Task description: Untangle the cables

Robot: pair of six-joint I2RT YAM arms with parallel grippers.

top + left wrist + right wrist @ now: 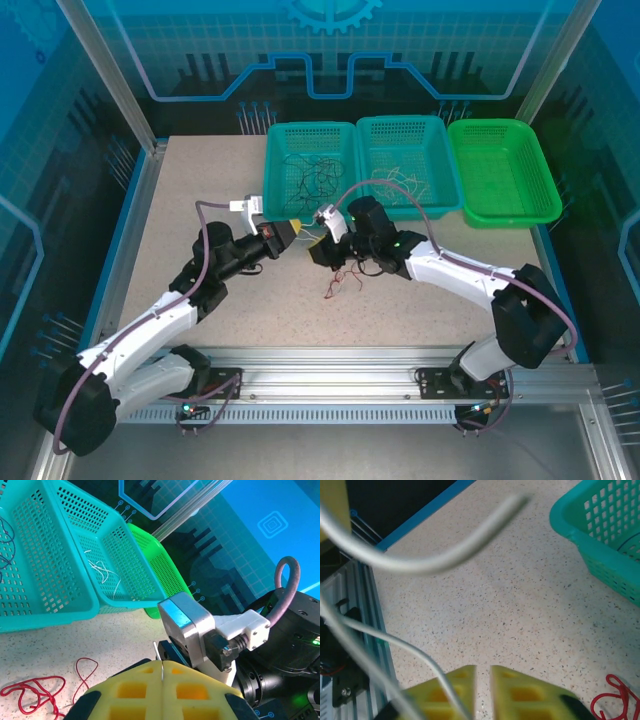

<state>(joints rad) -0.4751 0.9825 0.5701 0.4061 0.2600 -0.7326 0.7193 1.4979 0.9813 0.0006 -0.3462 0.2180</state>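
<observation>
my left gripper [163, 680] has its yellow pads pressed flat together. a thin white cable [158, 652] comes up out of the seam, so i read it as pinched there. straight ahead of that hand, very close, sits the wrist of the other arm. my right gripper [483, 690] is closed down to a narrow slit. the white cable runs across one of its fingers [465, 677], and i cannot tell whether it is caught in the slit. a red cable [615, 700] lies loose on the table [520, 605] just beside the right gripper. beyond both hands, the first teal basket [45, 580] holds dark strands. the second teal basket [131, 562] next to it holds pale strands [102, 572].
</observation>
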